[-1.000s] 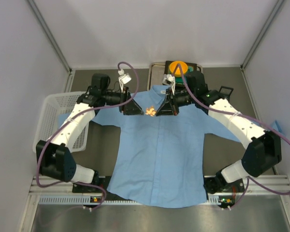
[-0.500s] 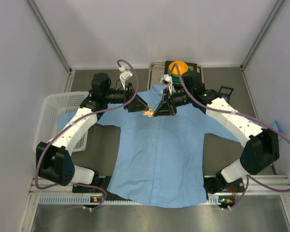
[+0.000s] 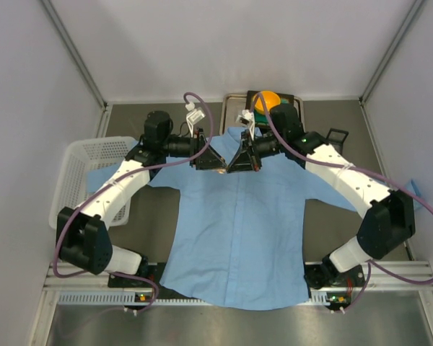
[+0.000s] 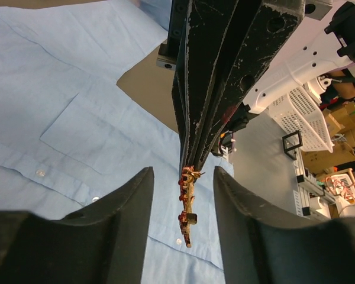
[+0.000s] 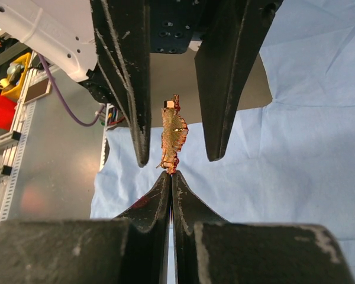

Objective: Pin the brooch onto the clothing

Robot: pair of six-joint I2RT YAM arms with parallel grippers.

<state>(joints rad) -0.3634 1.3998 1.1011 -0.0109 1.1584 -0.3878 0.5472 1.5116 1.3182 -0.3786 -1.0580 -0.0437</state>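
The clothing [image 3: 234,231] is a light blue shirt spread flat, collar at the far end. Above its upper chest the two grippers meet tip to tip. My right gripper [image 5: 171,176] is shut on the lower edge of the brooch [image 5: 173,139], a small red-gold pin held edge-on. My left gripper [image 4: 183,174] stands open with one finger on each side of the brooch [image 4: 187,207] and a gap on both sides. In the top view the brooch [image 3: 222,171] is a small orange speck between the left gripper [image 3: 217,165] and the right gripper [image 3: 230,167].
A white basket [image 3: 76,169] sits at the left, partly under the left arm. An orange bowl [image 3: 265,97] rests on a tray at the back behind the right arm. A small black stand [image 3: 337,135] and a blue cloth [image 3: 416,189] lie at the right.
The left gripper has shifted a little toward the right gripper, still facing it. The left jaws have narrowed somewhat around the brooch. The right gripper keeps its hold.
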